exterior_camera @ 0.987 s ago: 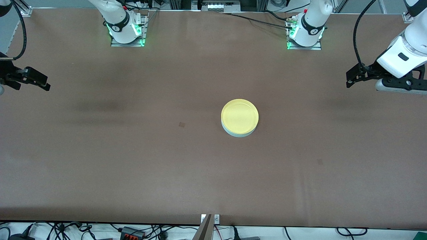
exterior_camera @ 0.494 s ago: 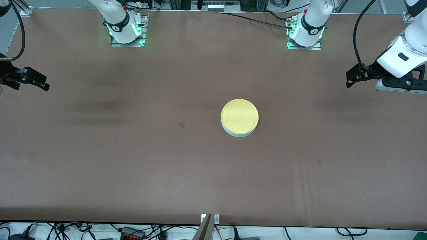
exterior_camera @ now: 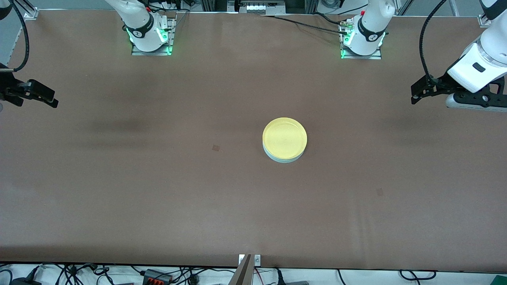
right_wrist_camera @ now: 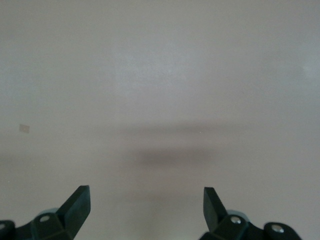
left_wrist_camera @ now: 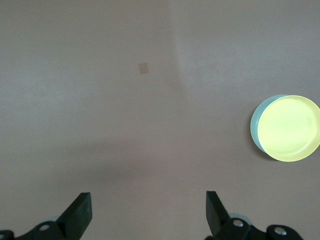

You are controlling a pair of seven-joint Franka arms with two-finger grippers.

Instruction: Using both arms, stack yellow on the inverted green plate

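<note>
Yellow plate (exterior_camera: 284,137) sat on top of the green plate (exterior_camera: 283,159) near the middle of the brown table (exterior_camera: 158,190), slightly offset, so only a pale crescent of green peeked out on the side nearer the front camera. Same stack visible in the left wrist view (left_wrist_camera: 289,128), with a sliver of green (left_wrist_camera: 254,131) along one edge. Left gripper (exterior_camera: 413,95) up in the air over the left arm's end of the table, fingers (left_wrist_camera: 80,212) spread wide, holding nothing. Right gripper (exterior_camera: 53,101) likewise up over the right arm's end, fingers (right_wrist_camera: 77,202) wide apart and empty. Both well apart from the plates.
</note>
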